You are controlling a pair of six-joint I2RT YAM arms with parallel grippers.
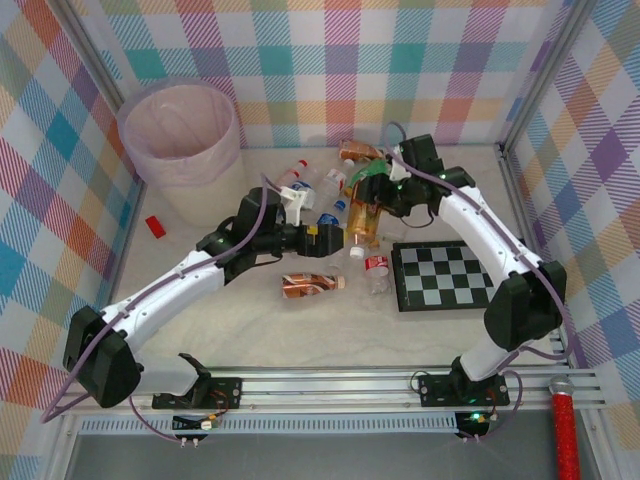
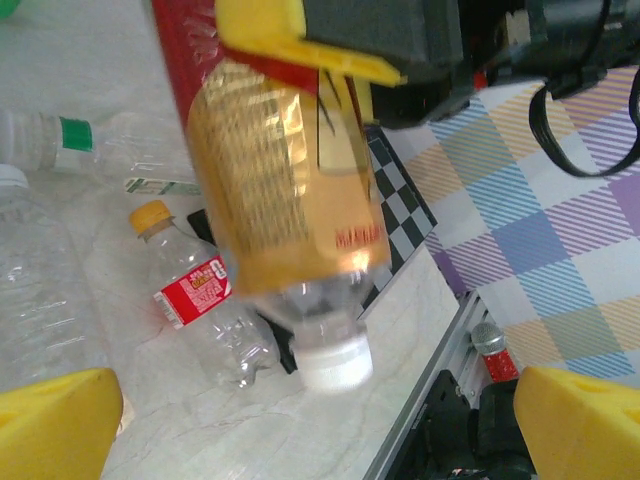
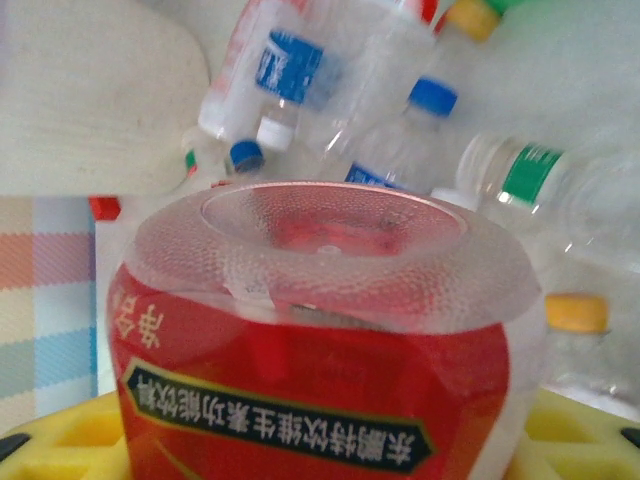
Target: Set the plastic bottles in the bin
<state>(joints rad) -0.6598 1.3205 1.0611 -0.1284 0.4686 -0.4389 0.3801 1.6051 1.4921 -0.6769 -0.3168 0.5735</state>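
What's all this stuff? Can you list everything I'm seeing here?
bin: one, pale with pinkish liner, far left corner.
orange bottle: one, orange with red label, hanging cap-down in the right gripper.
loose bottles: several, mostly clear, heaped mid-table.
brown bottle: one, brown, lying nearer the arms.
red block: one, red, beside the bin.
checkerboard: one, black-and-white, right side.
left gripper: one, yellow fingers, open, facing the orange bottle.
right gripper: one, yellow fingers, closed on the orange bottle.

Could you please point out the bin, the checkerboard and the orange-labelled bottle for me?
bin (image 1: 195, 170), top external view, on its front wall.
checkerboard (image 1: 445, 277), top external view, on the middle of the board.
orange-labelled bottle (image 2: 285, 170), left wrist view, on its label.
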